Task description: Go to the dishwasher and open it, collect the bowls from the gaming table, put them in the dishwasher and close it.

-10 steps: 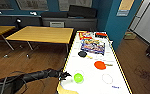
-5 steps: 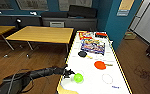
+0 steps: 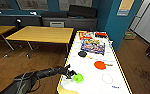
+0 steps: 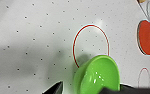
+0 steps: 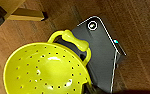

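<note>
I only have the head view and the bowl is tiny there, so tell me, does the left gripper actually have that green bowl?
Observer: Judging by the left wrist view, not yet. The green bowl still stands on the white gaming table, and the left gripper's dark fingers are only reaching it.
Operator: What is under it?
Observer: A red ring printed on the tabletop, partly covered by the bowl.
Operator: And the right arm?
Observer: Its wrist view has a yellow perforated bowl with a handle, over the wooden floor.
</note>
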Motion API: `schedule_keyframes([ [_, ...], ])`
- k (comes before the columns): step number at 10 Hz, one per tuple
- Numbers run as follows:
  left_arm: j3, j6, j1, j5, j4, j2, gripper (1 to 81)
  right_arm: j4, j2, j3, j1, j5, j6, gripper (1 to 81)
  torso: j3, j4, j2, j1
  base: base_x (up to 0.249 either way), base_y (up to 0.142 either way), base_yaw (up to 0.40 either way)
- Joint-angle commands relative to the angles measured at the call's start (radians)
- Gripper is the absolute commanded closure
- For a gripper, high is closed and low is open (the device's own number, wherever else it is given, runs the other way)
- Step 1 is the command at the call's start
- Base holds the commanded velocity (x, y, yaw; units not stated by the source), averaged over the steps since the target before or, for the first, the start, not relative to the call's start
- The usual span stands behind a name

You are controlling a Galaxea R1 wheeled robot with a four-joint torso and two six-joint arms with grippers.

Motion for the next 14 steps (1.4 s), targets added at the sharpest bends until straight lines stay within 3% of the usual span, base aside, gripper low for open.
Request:
schedule_keyframes([
  [1,-0.025,-0.004,-0.149,0.045,-0.005,0.013,1.0,-0.008,-0.052,0.013,0.048,-0.071,-0.002,81.1,0.000,0.000,0.000,0.000,0.000,0.000,0.000],
  [5,-0.068,-0.002,-0.142,0.055,0.009,0.059,1.0,-0.008,-0.052,0.012,0.045,-0.069,0.000,81.1,0.000,0.000,0.000,0.000,0.000,0.000,0.000],
  [14,-0.089,0.002,-0.092,0.064,0.027,0.079,1.0,-0.005,-0.043,-0.003,0.049,-0.069,0.006,81.1,0.000,0.000,0.001,0.000,0.000,0.000,0.000],
])
